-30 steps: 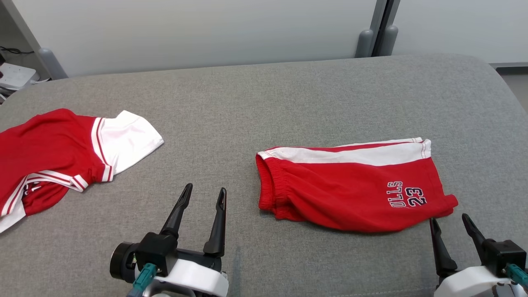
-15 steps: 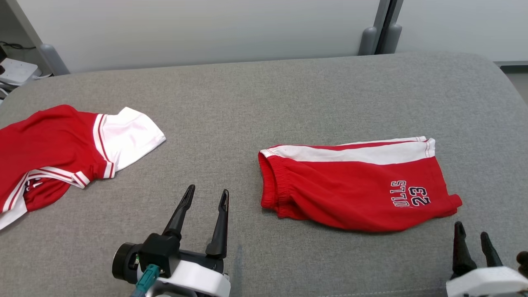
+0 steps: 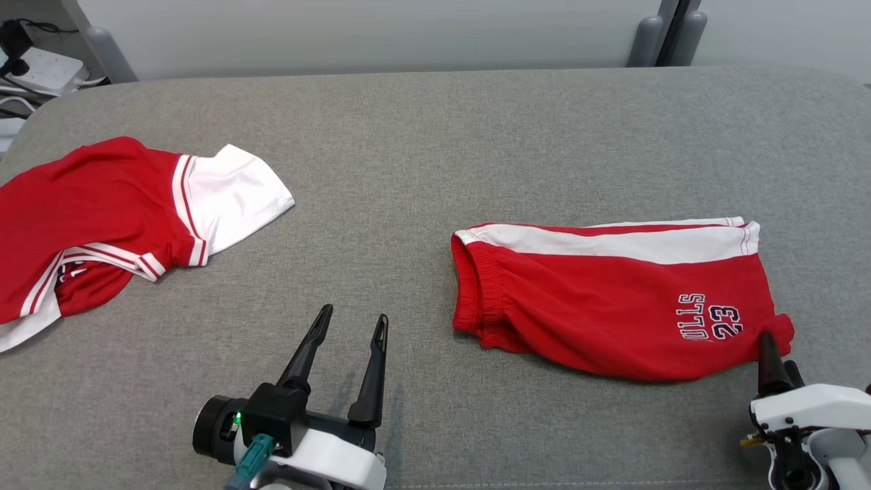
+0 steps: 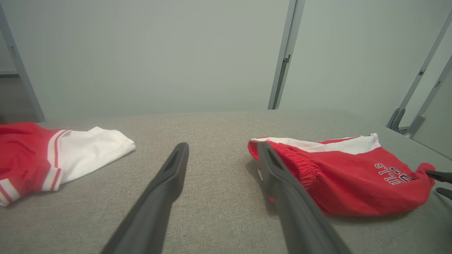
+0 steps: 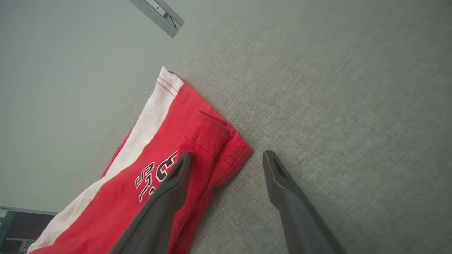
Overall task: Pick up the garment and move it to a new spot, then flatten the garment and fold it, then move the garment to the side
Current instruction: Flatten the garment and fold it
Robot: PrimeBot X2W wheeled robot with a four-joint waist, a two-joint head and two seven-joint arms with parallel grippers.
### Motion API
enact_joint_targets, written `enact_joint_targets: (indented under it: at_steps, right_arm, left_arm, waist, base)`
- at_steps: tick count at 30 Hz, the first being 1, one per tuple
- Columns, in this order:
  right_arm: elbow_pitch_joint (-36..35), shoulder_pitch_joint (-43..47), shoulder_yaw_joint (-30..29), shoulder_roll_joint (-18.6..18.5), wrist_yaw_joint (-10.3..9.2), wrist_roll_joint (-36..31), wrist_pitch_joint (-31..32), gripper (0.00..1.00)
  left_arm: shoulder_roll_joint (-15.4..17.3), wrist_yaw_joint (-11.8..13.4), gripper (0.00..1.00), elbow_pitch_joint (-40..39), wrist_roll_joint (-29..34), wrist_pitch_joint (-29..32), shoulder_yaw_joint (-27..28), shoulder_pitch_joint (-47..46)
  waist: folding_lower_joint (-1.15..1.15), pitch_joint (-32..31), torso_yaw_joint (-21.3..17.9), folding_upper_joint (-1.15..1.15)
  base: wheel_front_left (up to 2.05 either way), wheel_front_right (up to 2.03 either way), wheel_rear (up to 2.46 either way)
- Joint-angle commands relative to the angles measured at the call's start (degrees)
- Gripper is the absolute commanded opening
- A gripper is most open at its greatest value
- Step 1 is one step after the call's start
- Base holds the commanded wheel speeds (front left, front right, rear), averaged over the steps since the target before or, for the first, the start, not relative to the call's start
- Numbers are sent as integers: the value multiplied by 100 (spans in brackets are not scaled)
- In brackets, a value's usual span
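A red and white shirt (image 3: pixel 102 211), cut off at the edge, lies well left of the left gripper (image 3: pixel 354 313), which hangs open and empty over the grey cushion (image 3: pixel 422 136). The folded red shorts (image 3: pixel 599 299) lie just to its right. The right gripper (image 5: pixel 227 154) stands open at their near right corner, one finger over the cloth, likely to grab it; I cannot tell if it touches.

Grey fabric-covered surface (image 3: pixel 422 150) carried two garments: folded red shorts (image 3: pixel 599 306) lay toward the right, crumpled red-and-white jersey (image 3: pixel 102 211) at left edge, well apart.
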Motion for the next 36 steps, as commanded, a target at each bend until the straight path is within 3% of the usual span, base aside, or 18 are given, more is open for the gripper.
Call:
enact_joint_targets:
  at_steps: [1,9,10,11,12,20,36]
  right_arm:
    - [6,-275,225,-106,1,143,42,100]
    - [474,-651,468,-232,1,566,56,100]
    - [528,-678,494,-242,1,618,55,76]
    - [575,-697,524,-261,1,654,35,42]
    - [669,-714,643,-302,1,748,22,0]
    - [36,-501,1081,-378,1,1002,-192,0]
    - [-2001,-263,2231,-258,1,931,-383,0]
  left_arm:
    - [17,-16,100,-138,94,-29,149,-280]
    - [17,-43,100,-131,114,-29,133,-365]
    - [17,-42,100,-129,100,-29,135,-373]
    - [17,-37,100,-130,86,-29,140,-380]
    - [17,-24,100,-123,46,-29,136,-382]
    - [17,28,100,-127,-50,-29,111,-315]
    - [17,55,100,-339,-227,-29,62,-225]
  waist:
    - [0,59,30,0]
    - [0,136,97,0]
    - [0,131,109,0]
    - [0,125,120,0]
    - [0,94,150,0]
    - [0,-53,212,0]
    - [0,-190,626,0]
  base:
    - [0,0,0]
    - [0,0,0]
    - [0,0,0]
    - [0,0,0]
    - [0,0,0]
    - [0,0,0]
    - [0,0,0]
